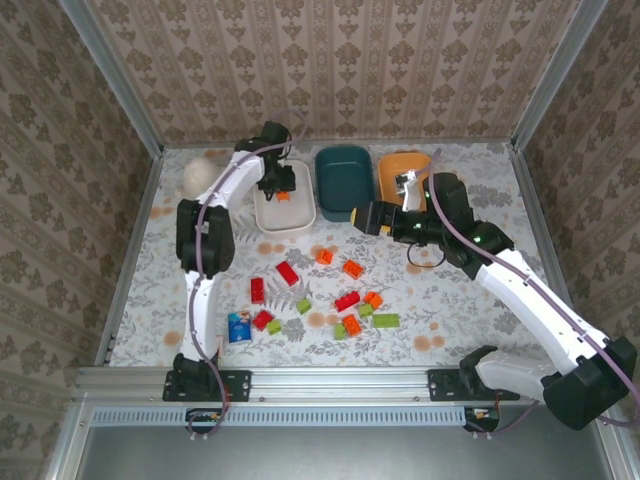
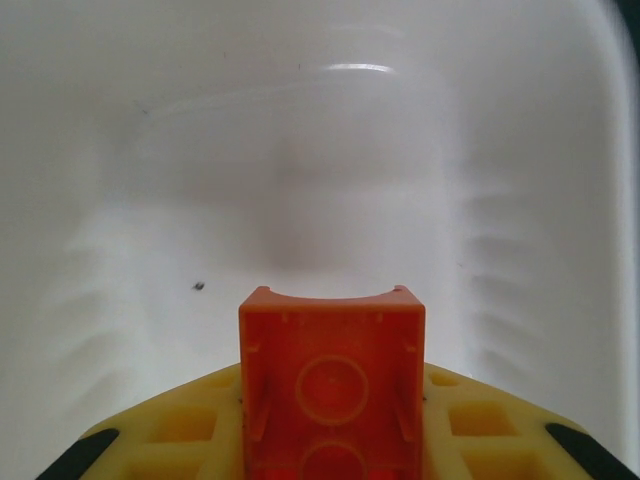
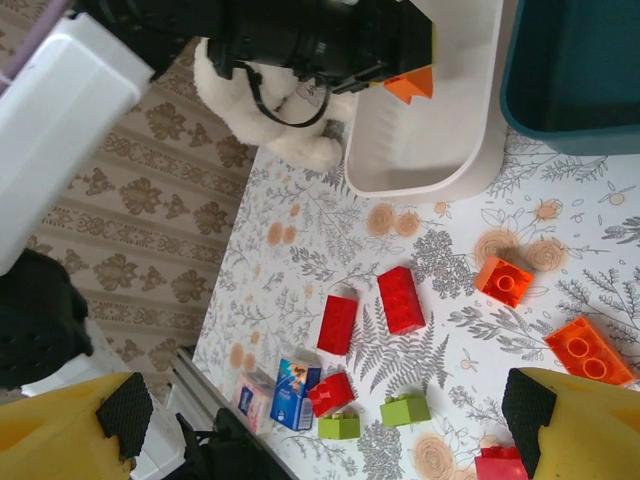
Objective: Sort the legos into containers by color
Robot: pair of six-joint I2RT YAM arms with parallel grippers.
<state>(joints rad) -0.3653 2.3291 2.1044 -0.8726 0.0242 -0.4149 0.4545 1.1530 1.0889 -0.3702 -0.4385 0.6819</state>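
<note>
Hanging over the white tub at the far edge of the table, left of its middle, the left gripper is seen nearly closed on an orange lego, hollow underside turned to the wrist camera. The tub's floor lies straight below the lego, with the tub's long axis running toward the far edge, so a plain release is judged enough. The right gripper is spread wide and empty beside the teal tub; the other legos are scattered toward the near edge.

A lab test cell: silver aluminium frame rails box in beige damask-patterned wallpaper walls and a floral-printed tabletop.
</note>
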